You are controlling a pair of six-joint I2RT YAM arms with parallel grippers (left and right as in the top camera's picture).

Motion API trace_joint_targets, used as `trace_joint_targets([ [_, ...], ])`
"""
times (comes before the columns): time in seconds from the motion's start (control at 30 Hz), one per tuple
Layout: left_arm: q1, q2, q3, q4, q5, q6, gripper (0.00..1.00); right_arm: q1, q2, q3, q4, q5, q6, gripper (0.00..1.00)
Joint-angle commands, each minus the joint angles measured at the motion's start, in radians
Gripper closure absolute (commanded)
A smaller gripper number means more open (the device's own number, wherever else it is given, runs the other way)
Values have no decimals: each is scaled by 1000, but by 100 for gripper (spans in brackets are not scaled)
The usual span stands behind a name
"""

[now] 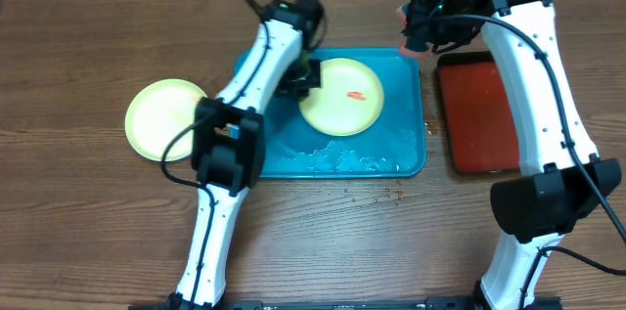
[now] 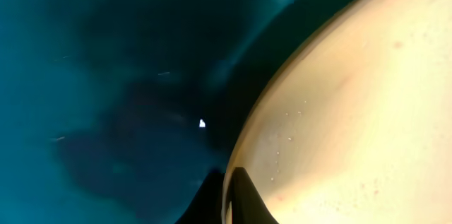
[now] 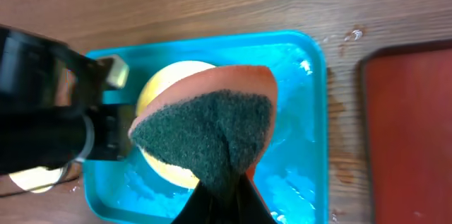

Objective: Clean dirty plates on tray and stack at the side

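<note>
A yellow-green plate (image 1: 342, 97) with a red smear at its centre lies in the teal tray (image 1: 406, 119). My left gripper (image 1: 305, 80) is shut on this plate's left rim. In the left wrist view, the rim of the plate (image 2: 353, 111) runs between the two dark fingers of that gripper (image 2: 227, 174), above the tray floor (image 2: 106, 75). A second yellow-green plate (image 1: 164, 119) rests on the table left of the tray. My right gripper (image 1: 416, 44) hovers over the tray's far right corner, shut on an orange sponge (image 3: 212, 132) with a green scouring face.
A dark red tray (image 1: 479, 114) with a black rim lies right of the teal tray. Water and foam pool along the teal tray's near side (image 1: 337, 158). Small drops speckle the wood in front of it (image 1: 377, 195).
</note>
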Motion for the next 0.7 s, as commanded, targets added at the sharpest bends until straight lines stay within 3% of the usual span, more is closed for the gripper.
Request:
trace_joint_targets([
  [0.0,62,-35,2,-47,26,103,96,44,-11,-77,51,-56,0,96],
  [0.13,99,-35,2,-80,121,174,96,92,-10,-190,159,-88,22,96],
  [0.37,98,-35,-10,-116,119,209,96,161,-5,-346,341,-94,84,96],
  [0.67,93,-35,-213,-19,120,178,96,173,87,-356,344,-109,84,96],
])
